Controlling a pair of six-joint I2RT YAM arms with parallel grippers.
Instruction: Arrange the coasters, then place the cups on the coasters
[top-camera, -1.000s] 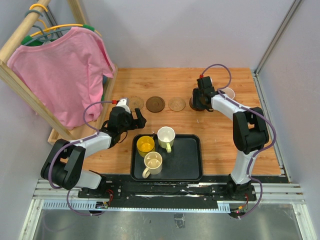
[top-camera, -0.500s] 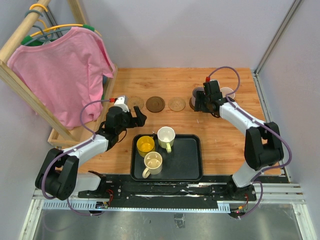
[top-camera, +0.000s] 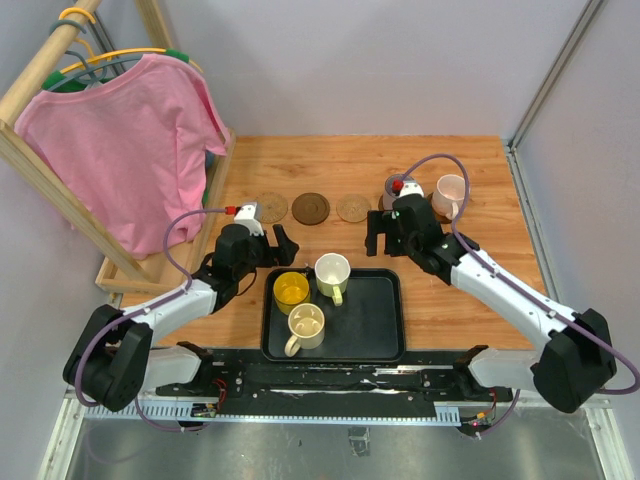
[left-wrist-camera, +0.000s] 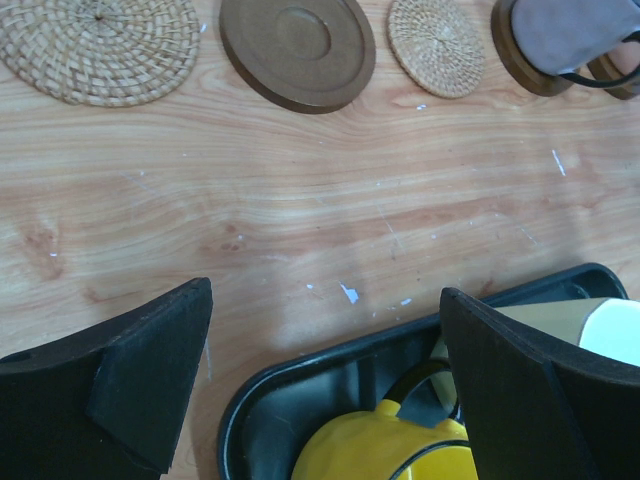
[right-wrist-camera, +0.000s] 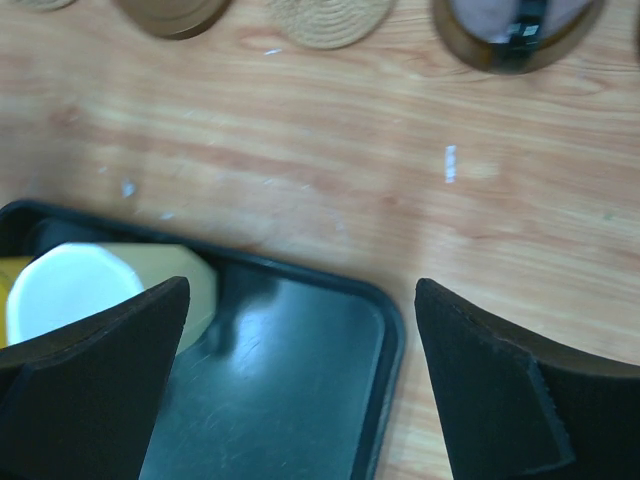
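The yellow cup (top-camera: 291, 290) stands upright in the far-left corner of the black tray (top-camera: 375, 320). The whitish-green cup (top-camera: 332, 272) is just beside it on the right, its handle turned toward the near edge. The cream cup (top-camera: 305, 323) sits closer to the arms, handle toward the near-left. All three are glossy and look empty.

Beyond the tray, three coasters lie bare in a row on the bench (top-camera: 470, 280): the left tan coaster (top-camera: 270, 207), the dark brown coaster (top-camera: 311, 208) and the right tan coaster (top-camera: 353, 208). Further right, the greyish-purple cup (left-wrist-camera: 565, 30) sits on a dark disc, and the pink cup (top-camera: 450, 190) appears to sit on the last one.

The left tool (top-camera: 268, 243) hangs just off the tray's far-left corner, jaws spread wide with nothing between them. In its wrist view the yellow cup lies just ahead of and below the fingers (left-wrist-camera: 150, 370). The right tool (top-camera: 385, 233) hovers over the tray's far-right edge, equally wide and empty, with the whitish-green cup off to its left.

The left arm looks nearer the yellow cup, and the bare coasters lie straight beyond it. Which way that cup's handle points is hard to tell.
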